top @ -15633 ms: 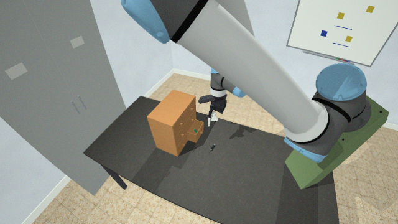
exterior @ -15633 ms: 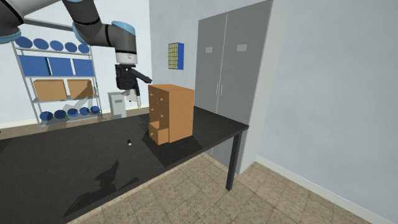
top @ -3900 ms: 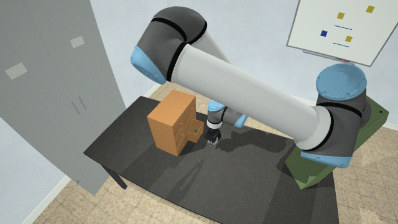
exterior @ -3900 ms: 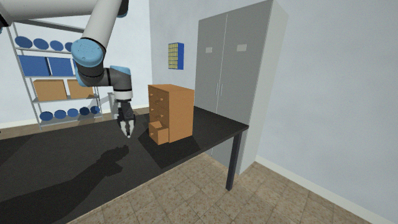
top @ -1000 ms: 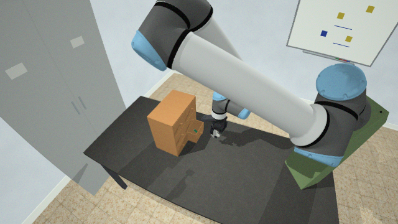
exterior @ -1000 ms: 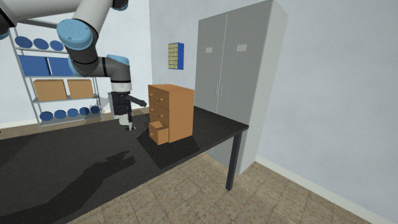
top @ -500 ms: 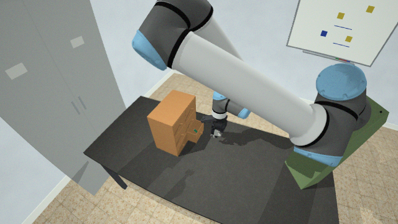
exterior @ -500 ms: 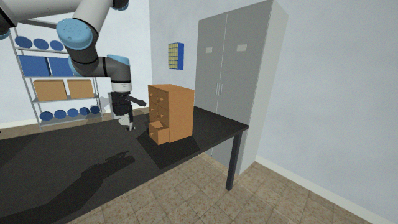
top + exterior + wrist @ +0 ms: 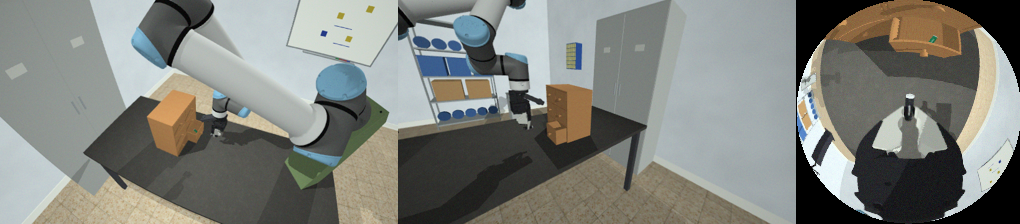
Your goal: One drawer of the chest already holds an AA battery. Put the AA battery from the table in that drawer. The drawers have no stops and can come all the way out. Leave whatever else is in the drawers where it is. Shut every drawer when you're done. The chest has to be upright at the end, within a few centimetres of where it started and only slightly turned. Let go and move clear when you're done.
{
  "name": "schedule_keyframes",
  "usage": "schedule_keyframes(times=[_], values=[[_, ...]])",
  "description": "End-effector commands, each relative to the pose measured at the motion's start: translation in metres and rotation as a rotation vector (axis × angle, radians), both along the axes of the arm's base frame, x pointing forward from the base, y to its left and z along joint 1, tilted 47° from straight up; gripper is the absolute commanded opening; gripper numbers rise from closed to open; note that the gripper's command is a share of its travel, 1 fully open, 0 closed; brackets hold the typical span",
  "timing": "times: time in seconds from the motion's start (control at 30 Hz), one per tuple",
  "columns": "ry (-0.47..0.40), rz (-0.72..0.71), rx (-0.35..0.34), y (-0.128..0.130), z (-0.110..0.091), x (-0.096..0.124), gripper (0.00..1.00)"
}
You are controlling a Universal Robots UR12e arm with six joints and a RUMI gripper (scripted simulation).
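The orange chest (image 9: 163, 132) (image 9: 579, 115) stands upright. Its bottom drawer in the far column (image 9: 193, 138) (image 9: 561, 135) (image 9: 913, 45) is pulled out. A green battery (image 9: 195, 130) (image 9: 933, 39) lies inside that drawer. The other drawers look shut. My gripper (image 9: 216, 134) (image 9: 528, 126) (image 9: 909, 107) is shut on a small dark battery with a pale end (image 9: 910, 99), held at the fingertips. It points down, low over the table, in front of the open drawer and apart from it. The fingertips are small in the top and exterior views.
The dark table (image 9: 217, 183) (image 9: 476, 146) (image 9: 851, 75) carries the chest near its end. A grey cabinet (image 9: 56, 93) (image 9: 634, 71) stands behind the chest. The arm's green base (image 9: 314, 177) is at the other end of the table. The forearm passes high above the table.
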State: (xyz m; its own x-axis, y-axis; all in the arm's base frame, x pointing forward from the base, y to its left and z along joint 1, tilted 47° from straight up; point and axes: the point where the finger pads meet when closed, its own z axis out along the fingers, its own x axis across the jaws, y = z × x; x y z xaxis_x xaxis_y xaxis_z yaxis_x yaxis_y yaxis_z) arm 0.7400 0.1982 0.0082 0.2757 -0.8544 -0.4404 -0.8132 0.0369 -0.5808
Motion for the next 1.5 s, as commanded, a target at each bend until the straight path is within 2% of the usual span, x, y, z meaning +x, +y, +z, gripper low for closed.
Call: schedule_keyframes(times=[0.0,0.43,1.47], values=[[-0.001,0.000,0.000,-0.003,0.003,-0.002,0.05],[-0.001,0.000,0.000,-0.013,0.017,-0.012,0.05],[-0.016,-0.008,0.005,-0.013,0.017,-0.012,0.05]])
